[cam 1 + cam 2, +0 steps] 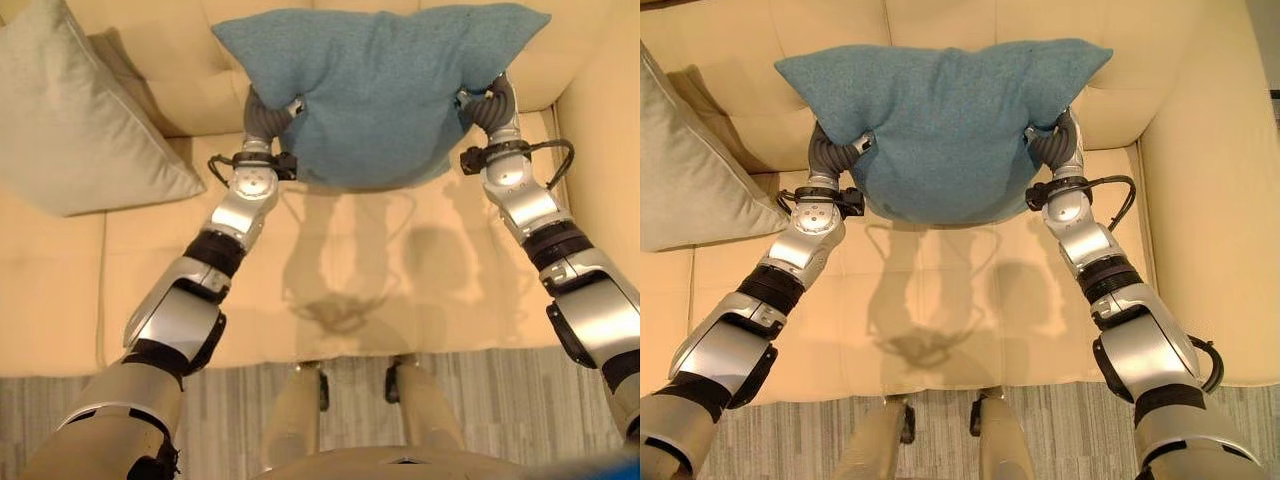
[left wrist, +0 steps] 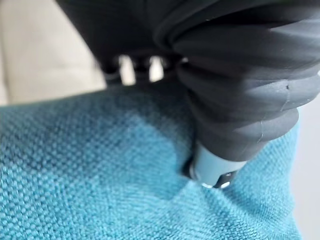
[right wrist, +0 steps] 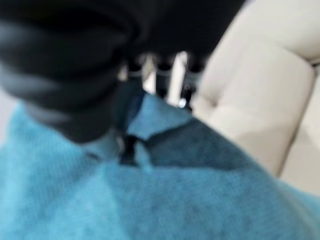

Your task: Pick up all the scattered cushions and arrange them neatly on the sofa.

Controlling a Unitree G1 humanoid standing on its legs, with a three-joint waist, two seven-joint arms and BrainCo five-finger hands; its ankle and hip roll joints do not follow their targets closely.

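Observation:
A teal cushion (image 1: 380,90) hangs in the air above the cream sofa seat (image 1: 380,270), in front of the backrest. My left hand (image 1: 265,112) grips its left side and my right hand (image 1: 492,105) its right side, both pinching the fabric so the cushion bulges between them. In the left wrist view the thumb (image 2: 215,170) presses into the teal weave (image 2: 100,190). The right wrist view has fingers (image 3: 165,75) curled over the cushion's edge (image 3: 175,190). A pale grey-green cushion (image 1: 70,110) leans against the backrest at the sofa's left.
The sofa's right armrest (image 1: 1210,200) rises close beside my right arm. A grey striped rug (image 1: 250,400) lies in front of the sofa's front edge. The seat under the teal cushion is bare.

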